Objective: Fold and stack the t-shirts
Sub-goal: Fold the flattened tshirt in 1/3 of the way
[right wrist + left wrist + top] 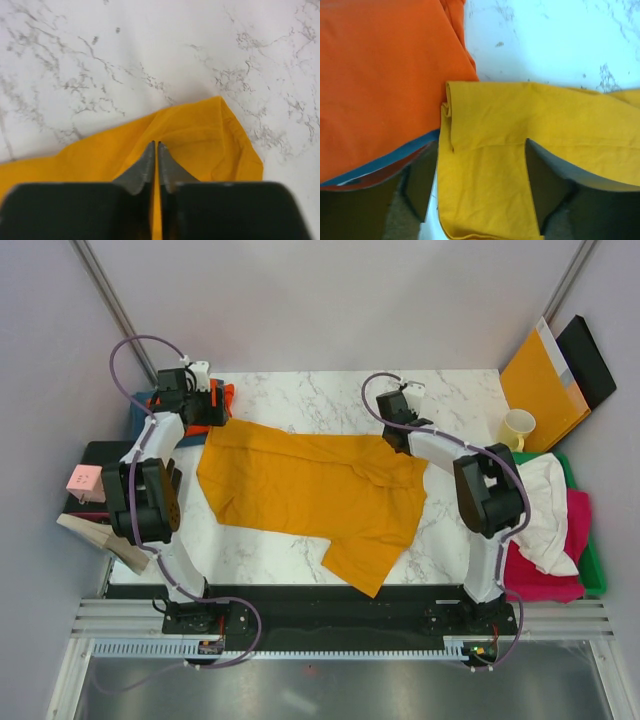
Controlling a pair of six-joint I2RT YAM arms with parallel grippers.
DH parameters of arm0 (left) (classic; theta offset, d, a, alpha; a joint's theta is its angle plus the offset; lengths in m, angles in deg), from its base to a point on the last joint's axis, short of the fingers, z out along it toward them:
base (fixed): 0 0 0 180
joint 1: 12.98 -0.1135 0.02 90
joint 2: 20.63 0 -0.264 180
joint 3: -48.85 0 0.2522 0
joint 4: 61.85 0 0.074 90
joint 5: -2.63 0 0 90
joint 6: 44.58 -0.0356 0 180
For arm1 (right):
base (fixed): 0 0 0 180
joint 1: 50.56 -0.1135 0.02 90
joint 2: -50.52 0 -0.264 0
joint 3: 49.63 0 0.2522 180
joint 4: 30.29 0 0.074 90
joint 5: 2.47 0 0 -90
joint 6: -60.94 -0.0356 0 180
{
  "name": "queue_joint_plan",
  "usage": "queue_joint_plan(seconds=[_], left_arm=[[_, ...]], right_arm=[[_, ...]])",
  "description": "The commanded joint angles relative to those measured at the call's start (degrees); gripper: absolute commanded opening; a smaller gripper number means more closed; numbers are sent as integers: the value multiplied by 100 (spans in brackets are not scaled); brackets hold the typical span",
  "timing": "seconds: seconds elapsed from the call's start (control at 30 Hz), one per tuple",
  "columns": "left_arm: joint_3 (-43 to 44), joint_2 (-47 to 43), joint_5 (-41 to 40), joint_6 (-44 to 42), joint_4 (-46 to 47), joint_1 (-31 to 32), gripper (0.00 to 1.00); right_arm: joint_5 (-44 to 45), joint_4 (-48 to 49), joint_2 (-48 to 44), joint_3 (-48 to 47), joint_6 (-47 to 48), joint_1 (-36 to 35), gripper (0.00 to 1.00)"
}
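A large mustard-yellow t-shirt (310,490) lies spread on the marble table, its lower right part folded over. My left gripper (212,416) is at its far left corner, open. In the left wrist view (480,190) the fingers (420,185) stand wide apart with the yellow cloth (520,115) lying between them. Beside it lies a folded orange t-shirt (380,75) on a teal-blue one (395,156). My right gripper (393,435) is at the shirt's far right edge, shut (156,146) and empty above the yellow cloth (200,135).
A green bin (590,550) at the right holds a white t-shirt (545,505) and a magenta one (560,570). An orange-brown envelope (540,380), a black panel (590,350) and a cream mug (517,427) stand at the back right. A pink cube (85,480) sits left.
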Motion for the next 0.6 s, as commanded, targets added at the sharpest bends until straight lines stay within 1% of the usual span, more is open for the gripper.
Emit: queue_joint_plan(seconds=[0.0, 0.03, 0.07, 0.13, 0.27, 0.37, 0.47, 0.5, 0.53, 0.57], left_arm=[[-297, -438, 129, 137, -72, 15, 69], [-419, -500, 129, 128, -81, 15, 62], [-481, -570, 129, 102, -72, 15, 58], [-647, -772, 147, 58, -81, 6, 54], [-868, -984, 191, 14, -116, 6, 53], [-974, -1054, 191, 66, -116, 6, 53], [-1053, -1107, 243, 181, -133, 6, 56], [-1114, -1125, 252, 207, -125, 15, 57], [-1149, -1151, 252, 260, -133, 15, 61], [-1184, -1186, 270, 347, -160, 15, 61]], right_arm=[[-289, -210, 794, -870, 58, 180, 0], [-307, -315, 892, -984, 75, 189, 0], [-316, -360, 980, -1142, 23, 198, 0], [-316, -413, 1069, -1161, -12, 215, 0], [-316, -483, 1095, -969, -153, 251, 0], [-237, -405, 912, -758, -153, 286, 0], [-237, -1, 700, -529, 84, 286, 13], [-272, 131, 630, -528, 154, 286, 26], [-333, 114, 630, -563, 268, 303, 31], [-334, 53, 647, -720, 269, 321, 36]])
